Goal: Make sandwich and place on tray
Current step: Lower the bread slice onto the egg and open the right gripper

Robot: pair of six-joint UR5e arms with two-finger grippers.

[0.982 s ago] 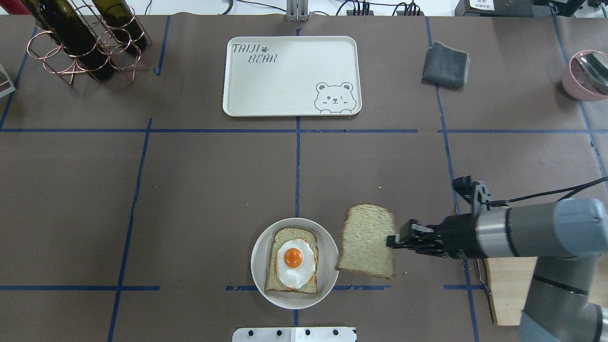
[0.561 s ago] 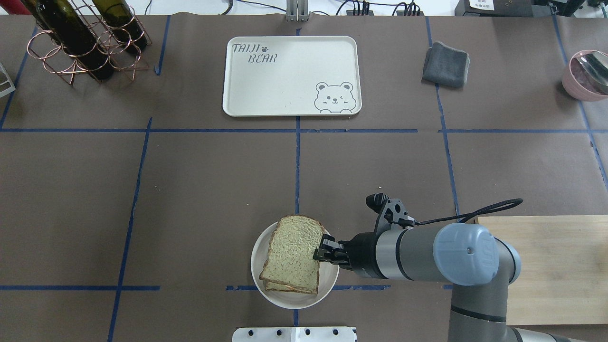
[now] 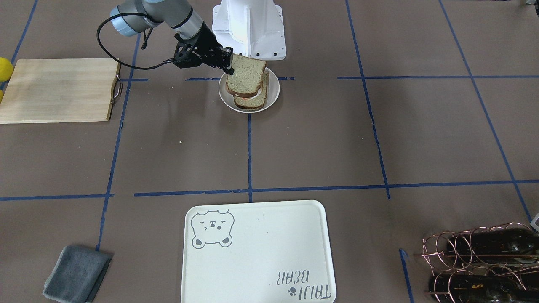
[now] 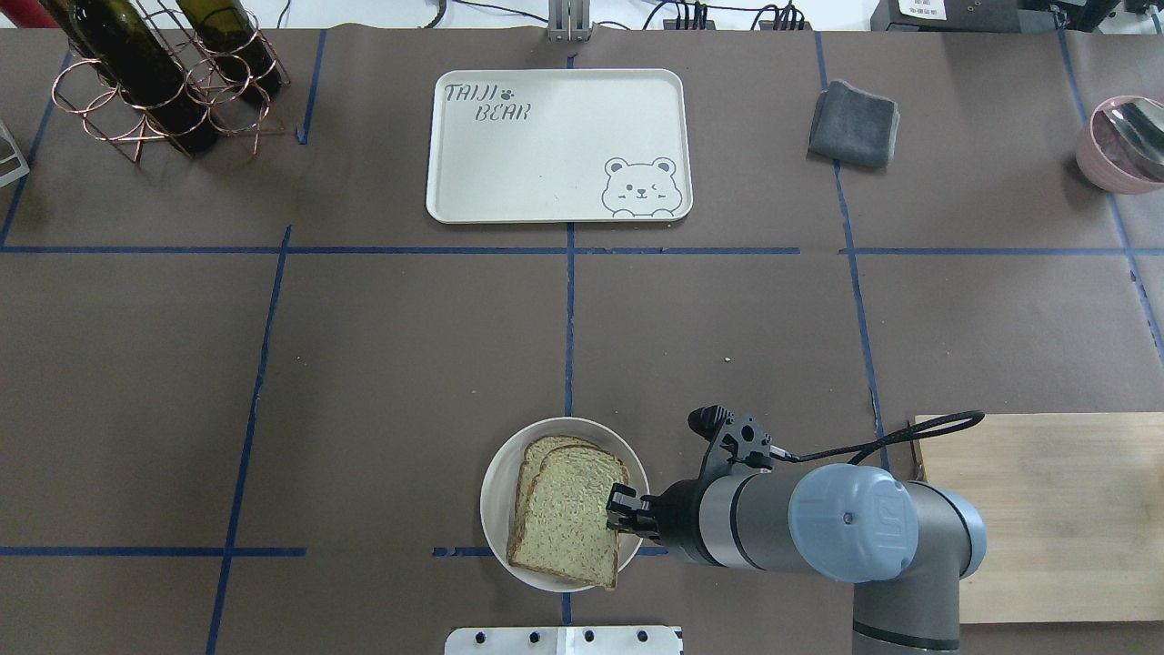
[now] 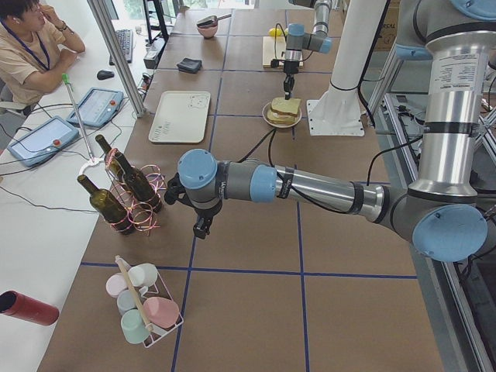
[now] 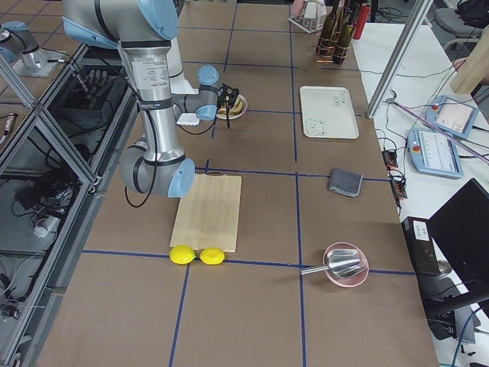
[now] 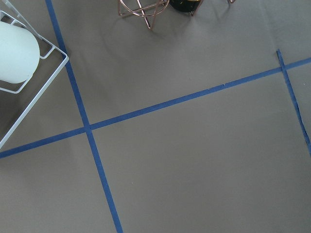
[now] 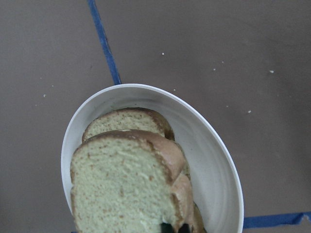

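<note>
Right fingers (image 4: pixel 622 498) pinch the soft top slice (image 4: pixel 573 532) by its edge; I'd carry the light, loose sandwich (image 4: pixel 546 473) by the plate (image 4: pixel 496 528) rim.

- right gripper (image 4: pixel 622 509) pinches the top bread slice (image 4: pixel 568 518) at the plate (image 4: pixel 496 491) edge; plate and stack block its left
- forward of it: open brown table (image 4: pixel 709 318) up to the tray (image 4: pixel 564 155)
- cutting board (image 4: pixel 1055 509) lies flat behind its wrist, right side
- grey cloth (image 4: pixel 853 124) far forward-right, wine-bottle rack (image 4: pixel 155 100) far forward-left, both off that lane

Tan bread (image 4: pixel 568 523), cream tray (image 4: pixel 546 155)
</note>
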